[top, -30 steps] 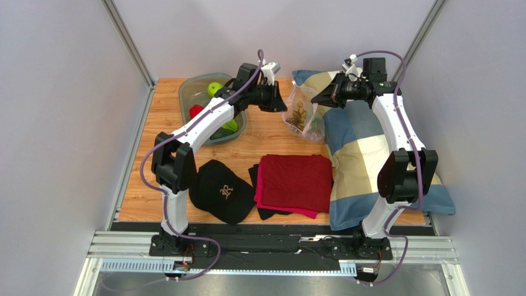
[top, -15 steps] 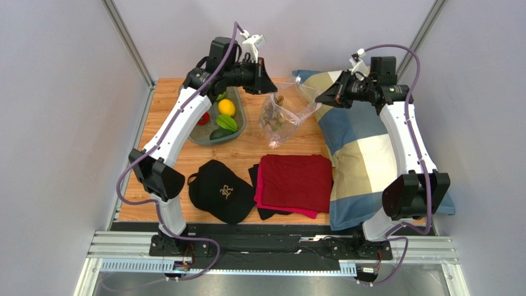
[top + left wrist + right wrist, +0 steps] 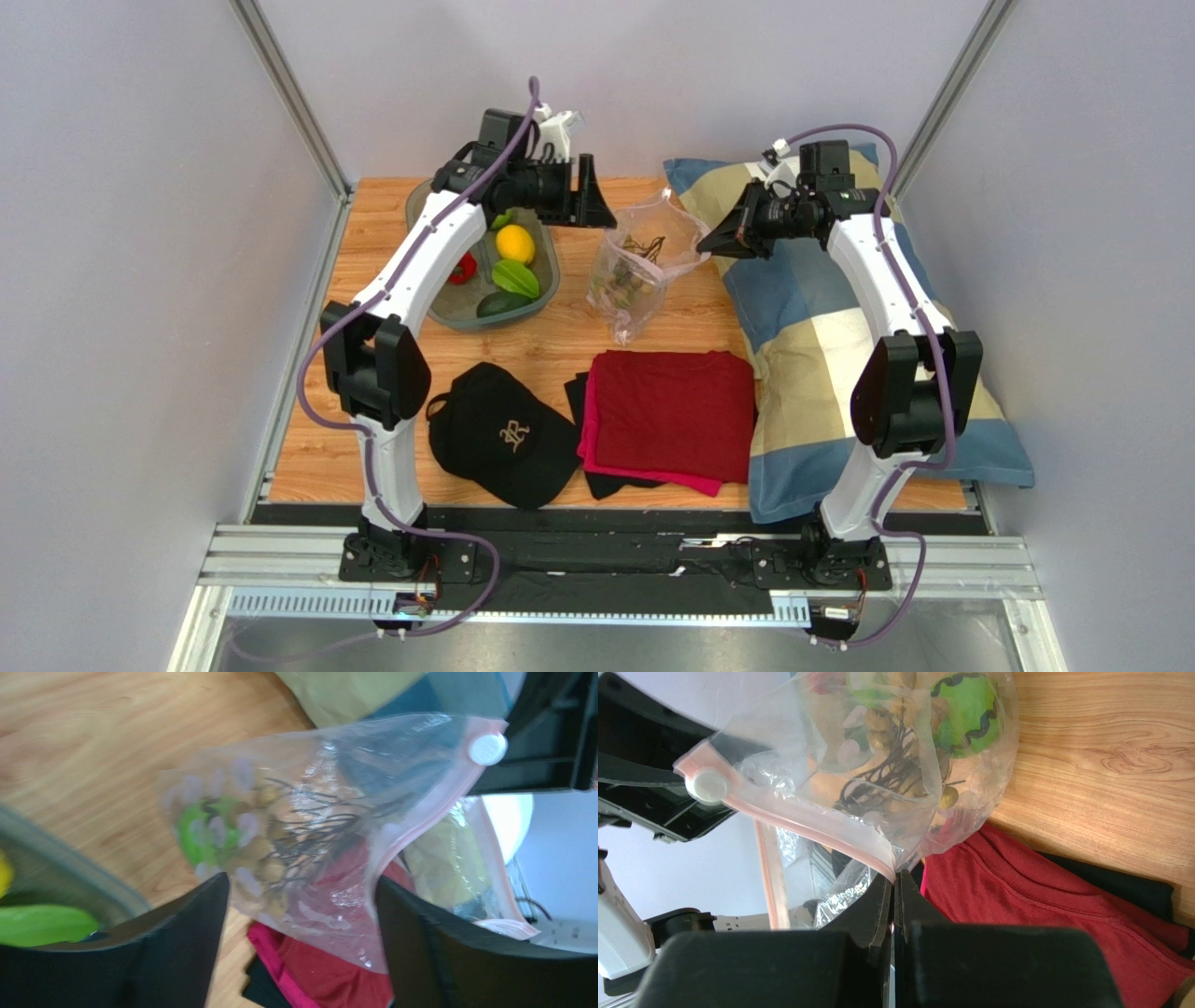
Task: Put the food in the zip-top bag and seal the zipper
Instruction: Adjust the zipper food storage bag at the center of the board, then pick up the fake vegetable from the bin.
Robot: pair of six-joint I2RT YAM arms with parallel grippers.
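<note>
The clear zip-top bag (image 3: 638, 266) hangs above the table between the two arms. Inside it are a green watermelon (image 3: 966, 710) and a brownish grape bunch (image 3: 899, 749). My right gripper (image 3: 894, 875) is shut on the pink zipper (image 3: 808, 826) strip at the bag's mouth, which gapes open. A white slider (image 3: 487, 747) sits at one end of the strip. My left gripper (image 3: 302, 952) is open, just left of the bag, holding nothing. Lemon (image 3: 515, 244), star fruit (image 3: 515, 277), red pepper (image 3: 460, 266) and a dark green piece (image 3: 498, 303) lie in the tray (image 3: 418, 210).
A black cap (image 3: 501, 431) and a folded red cloth (image 3: 671, 413) over a black one lie near the front. A checked pillow (image 3: 828, 364) fills the right side, under my right arm. Bare wood shows below the bag.
My left gripper has let go of the bag's mouth and opened. The bag now hangs from the right gripper alone, which has shifted slightly down.
</note>
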